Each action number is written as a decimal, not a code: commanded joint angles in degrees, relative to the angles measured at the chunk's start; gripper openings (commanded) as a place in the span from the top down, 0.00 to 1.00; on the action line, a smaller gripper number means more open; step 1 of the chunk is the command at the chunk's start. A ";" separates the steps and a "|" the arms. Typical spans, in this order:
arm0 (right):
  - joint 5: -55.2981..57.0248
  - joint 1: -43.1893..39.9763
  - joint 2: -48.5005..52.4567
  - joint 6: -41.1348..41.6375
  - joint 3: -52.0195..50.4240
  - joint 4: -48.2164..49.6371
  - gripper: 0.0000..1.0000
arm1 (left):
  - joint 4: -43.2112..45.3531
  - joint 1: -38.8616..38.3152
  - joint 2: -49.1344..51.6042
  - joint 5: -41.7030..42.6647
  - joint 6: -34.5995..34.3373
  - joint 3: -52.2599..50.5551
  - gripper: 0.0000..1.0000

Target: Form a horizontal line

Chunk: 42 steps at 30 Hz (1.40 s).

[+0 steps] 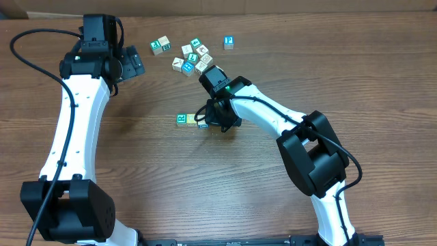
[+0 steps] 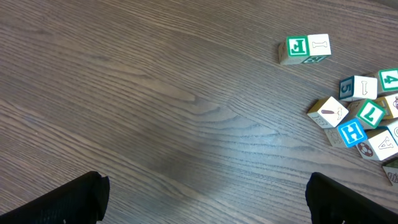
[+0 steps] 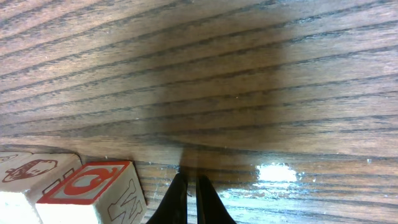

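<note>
Overhead and wrist views. The short horizontal row of small wooden cubes lies near the middle of the brown wood-grain worktop. At its left end you see a white cube with a teal letter, and a plain pale yellow cube touches it on the right. The right end of the row runs under the right arm, so you cannot count the cubes there.

Your right tool stands at that covered end. In the right wrist view the right tool has its two dark fingers pressed together with nothing between them, and their tips are down at the worktop surface. Just beside them sits a pale cube with a red-framed face. You cannot tell whether fingers and cube touch. A second pale cube with a dark red drawing adjoins it on the far side.

Your left tool hangs near the far left of the worktop, well apart from the row. In the left wrist view the left tool is spread wide over bare wood and holds nothing.

A loose heap of lettered wooden cubes lies beyond the row, and a joined pair of cubes sits apart from it.
</note>
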 commanded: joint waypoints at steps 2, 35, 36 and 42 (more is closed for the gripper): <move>0.48 0.31 -1.51 0.04 -0.35 0.24 0.96 | 0.07 -0.11 0.15 -0.96 0.24 0.11 0.00; 0.22 2.38 -1.51 0.46 -0.35 2.51 0.96 | 0.07 -0.11 0.15 -0.96 0.24 0.11 0.00; 0.33 2.40 -1.51 0.46 -0.35 2.05 0.96 | 0.07 -0.11 0.15 -0.96 0.24 0.11 0.00; -0.66 2.56 -1.49 0.46 -0.35 -3.19 0.96 | 0.07 -0.11 0.15 -0.96 0.24 0.11 0.00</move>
